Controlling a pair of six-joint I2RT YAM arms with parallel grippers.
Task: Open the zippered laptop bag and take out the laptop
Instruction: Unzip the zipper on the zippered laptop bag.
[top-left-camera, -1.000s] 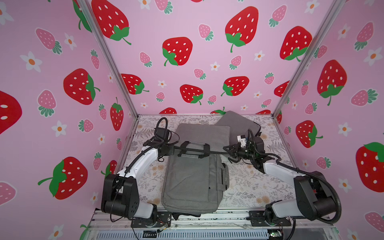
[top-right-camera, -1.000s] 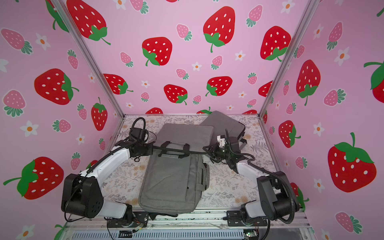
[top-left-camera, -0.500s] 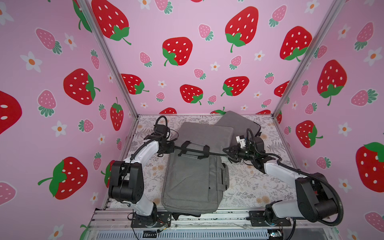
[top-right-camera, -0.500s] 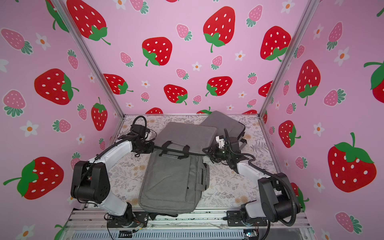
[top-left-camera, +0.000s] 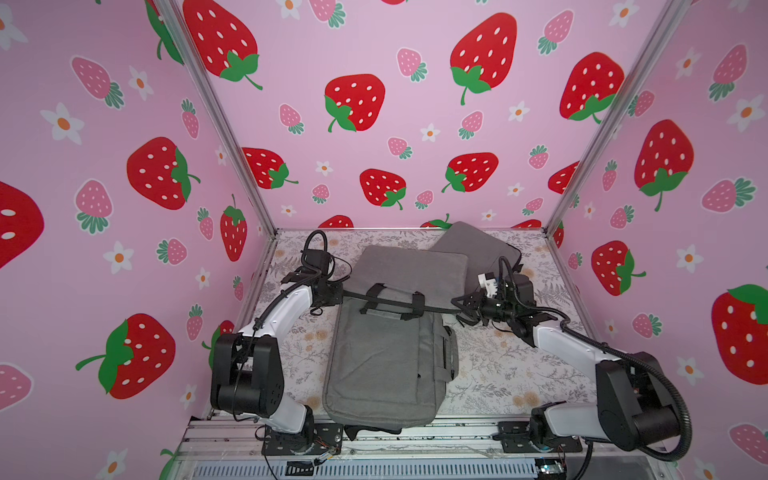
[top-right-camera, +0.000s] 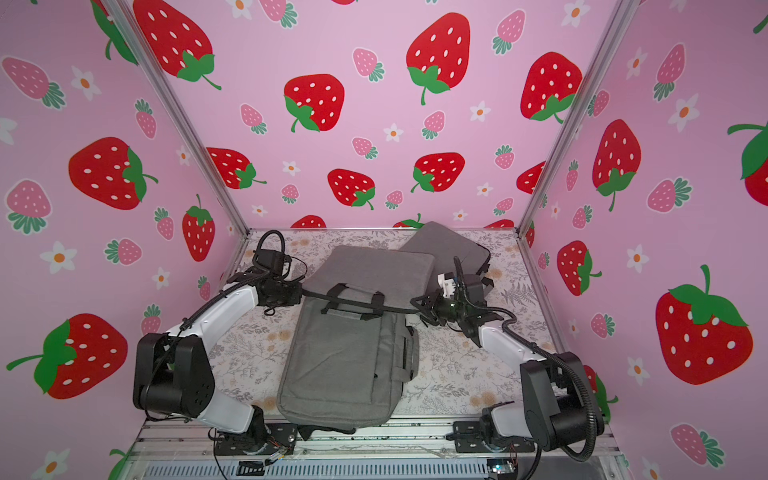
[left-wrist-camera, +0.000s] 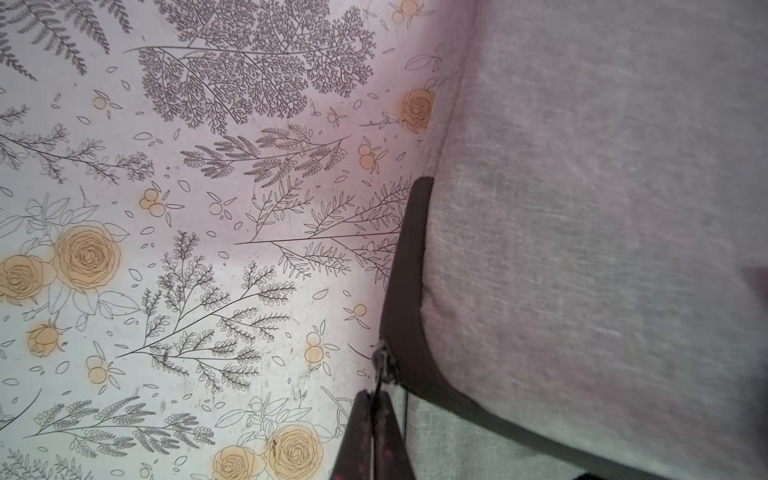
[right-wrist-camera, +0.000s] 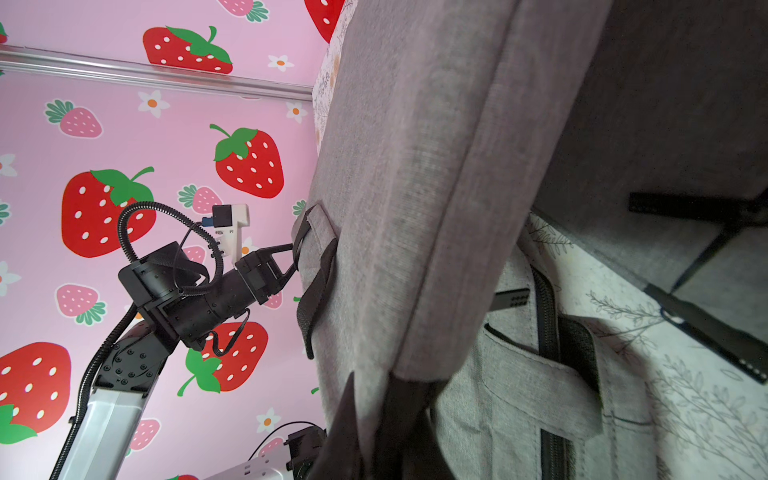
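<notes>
left hand (left-wrist-camera: 375, 405) on laptop bag (left-wrist-camera: 582, 208) zipper (left-wrist-camera: 383, 360)

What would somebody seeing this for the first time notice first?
The giant red strawberries on the pink walls all round grab the eye first. Then, in the middle, the grey laptop bag, its near edge lifted, pinched at either side by the left hand and right hand.

Left pincer (left-wrist-camera: 375, 401) cut off at the edge, tips only, on a tiny zipper pull (left-wrist-camera: 382, 359); right pincer (right-wrist-camera: 372, 419) blurred on the lifted edge, the inside of the laptop bag (top-left-camera: 386, 365) hidden beneath.
</notes>
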